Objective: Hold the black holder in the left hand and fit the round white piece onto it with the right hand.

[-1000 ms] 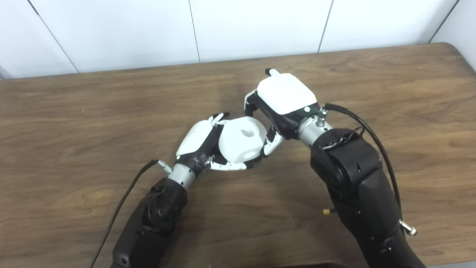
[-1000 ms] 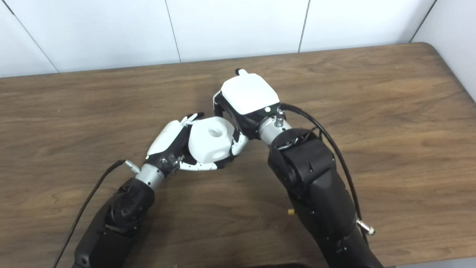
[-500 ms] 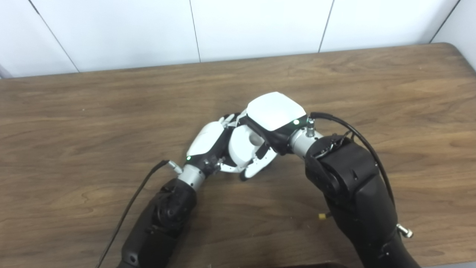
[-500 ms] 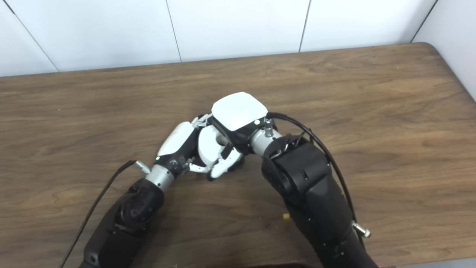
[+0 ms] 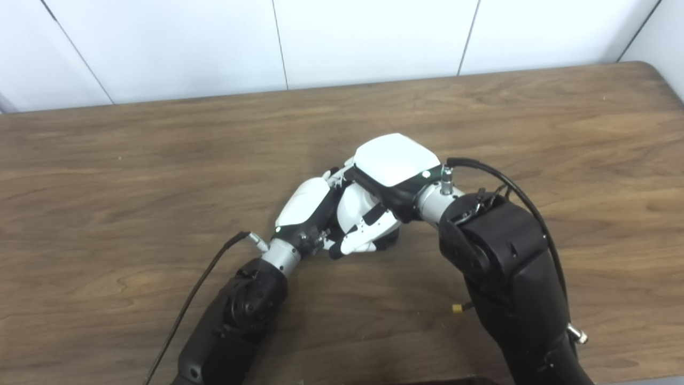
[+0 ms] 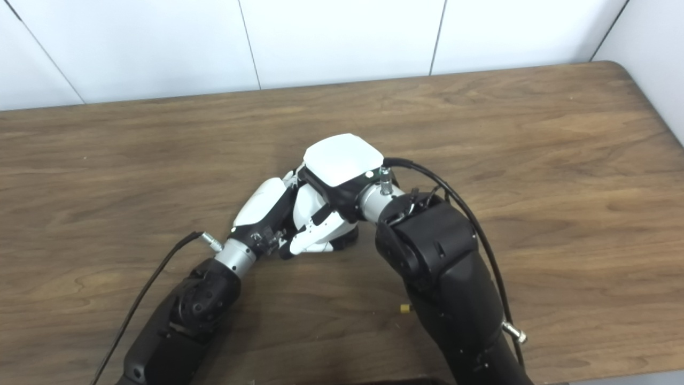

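Meeting above the middle of the wooden table (image 5: 160,160), the left hand (image 5: 307,206) and right hand (image 5: 393,163) both close around the round white piece (image 5: 355,203), which sits pressed between them, while the black holder is hidden from both views.

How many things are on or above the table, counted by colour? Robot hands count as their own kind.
White pieces: 1, the round white piece, clasped between both hands.
Black pieces: 0 clearly visible; any black holder is hidden.
Robot hands: 2, left hand and right hand.
Total: 3 on the table.
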Motion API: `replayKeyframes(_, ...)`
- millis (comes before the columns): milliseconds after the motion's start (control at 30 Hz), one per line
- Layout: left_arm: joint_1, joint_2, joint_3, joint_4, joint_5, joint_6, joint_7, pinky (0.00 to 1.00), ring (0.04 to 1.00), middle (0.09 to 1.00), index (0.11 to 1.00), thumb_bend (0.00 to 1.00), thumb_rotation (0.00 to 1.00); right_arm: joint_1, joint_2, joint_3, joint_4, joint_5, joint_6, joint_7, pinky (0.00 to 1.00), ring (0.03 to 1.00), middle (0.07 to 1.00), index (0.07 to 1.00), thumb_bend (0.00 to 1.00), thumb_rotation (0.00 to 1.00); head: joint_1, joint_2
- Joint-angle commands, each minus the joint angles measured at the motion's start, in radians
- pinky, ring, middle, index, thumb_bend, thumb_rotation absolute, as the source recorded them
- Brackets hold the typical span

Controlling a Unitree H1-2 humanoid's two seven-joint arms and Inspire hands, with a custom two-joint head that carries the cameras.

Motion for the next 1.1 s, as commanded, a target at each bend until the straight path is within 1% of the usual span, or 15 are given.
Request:
replayKeyframes(0, 0.010, 0.006, -0.021, 0.011, 0.020, 0.000, -0.023, 1.00, 0.970, 0.817, 0.485, 0.52, 0.05, -0.027, 0.003, -0.013, -0.038, 0.013, -0.018, -0.006, 0.76, 0.892, 0.858, 0.757, 1.00, 0.77, -0.004, -0.012)
replayKeyframes(33, 0.011, 0.006, -0.024, 0.010, 0.025, 0.001, -0.023, 1.00, 0.973, 0.820, 0.485, 0.52, 0.05, -0.025, 0.000, -0.014, -0.038, 0.016, -0.020, -0.008, 0.77, 0.898, 0.864, 0.759, 1.00, 0.77, -0.004, -0.012)
replayKeyframes(100, 0.016, 0.005, -0.026, 0.009, 0.023, -0.009, -0.017, 1.00, 0.973, 0.821, 0.486, 0.52, 0.06, -0.013, -0.019, -0.013, -0.031, 0.028, -0.041, -0.052, 0.78, 0.902, 0.869, 0.763, 1.00, 0.78, -0.001, -0.021)
replayKeyframes(167, 0.021, 0.002, -0.029, 0.007, 0.019, -0.015, -0.014, 1.00, 0.971, 0.815, 0.486, 0.52, 0.06, 0.001, -0.031, -0.014, -0.021, 0.036, -0.061, -0.095, 0.82, 0.921, 0.889, 0.783, 0.99, 0.80, 0.003, -0.029)
replayKeyframes(233, 0.023, 0.002, -0.034, 0.005, 0.022, -0.016, -0.016, 1.00, 0.974, 0.814, 0.486, 0.52, 0.06, 0.015, -0.035, -0.017, -0.012, 0.045, -0.064, -0.127, 0.91, 0.976, 0.943, 0.858, 0.96, 0.83, 0.005, -0.030)
replayKeyframes(333, 0.025, -0.002, -0.036, -0.004, 0.024, 0.002, -0.027, 1.00, 0.980, 0.820, 0.487, 0.52, 0.06, 0.027, -0.032, -0.023, -0.004, 0.055, -0.063, -0.156, 0.97, 0.998, 0.980, 0.922, 0.94, 0.83, 0.009, -0.033)
replayKeyframes(433, 0.025, -0.006, -0.038, -0.007, 0.024, 0.005, -0.026, 1.00, 0.977, 0.820, 0.487, 0.52, 0.06, 0.035, -0.034, -0.026, 0.004, 0.063, -0.066, -0.179, 0.98, 1.000, 0.997, 0.956, 0.93, 0.82, 0.017, -0.041)
replayKeyframes(533, 0.026, -0.010, -0.038, 0.004, 0.020, -0.006, -0.019, 1.00, 0.973, 0.814, 0.485, 0.52, 0.06, 0.038, -0.042, -0.025, 0.010, 0.068, -0.074, -0.198, 1.00, 1.000, 1.000, 0.975, 0.93, 0.81, 0.022, -0.048)
replayKeyframes(700, 0.030, -0.016, -0.038, 0.016, 0.019, -0.015, -0.009, 1.00, 0.964, 0.802, 0.483, 0.52, 0.05, 0.038, -0.055, -0.023, 0.024, 0.068, -0.093, -0.244, 1.00, 1.000, 1.000, 0.995, 0.93, 0.83, 0.026, -0.052)
replayKeyframes(900, 0.030, -0.017, -0.035, 0.019, 0.014, -0.014, -0.013, 1.00, 0.968, 0.805, 0.483, 0.52, 0.06, 0.031, -0.061, -0.021, 0.024, 0.077, -0.092, -0.249, 1.00, 1.000, 1.000, 1.000, 0.92, 0.82, 0.028, -0.054)
replayKeyframes(1000, 0.028, -0.013, -0.035, 0.025, 0.014, -0.027, -0.009, 1.00, 0.966, 0.801, 0.483, 0.52, 0.06, 0.026, -0.059, -0.023, 0.021, 0.084, -0.090, -0.250, 1.00, 1.000, 1.000, 0.999, 0.93, 0.83, 0.030, -0.055)
replayKeyframes(1067, 0.027, -0.012, -0.034, 0.031, 0.013, -0.033, -0.008, 1.00, 0.967, 0.802, 0.483, 0.52, 0.06, 0.021, -0.057, -0.028, 0.017, 0.096, -0.086, -0.251, 1.00, 1.000, 1.000, 0.982, 0.93, 0.82, 0.027, -0.056)
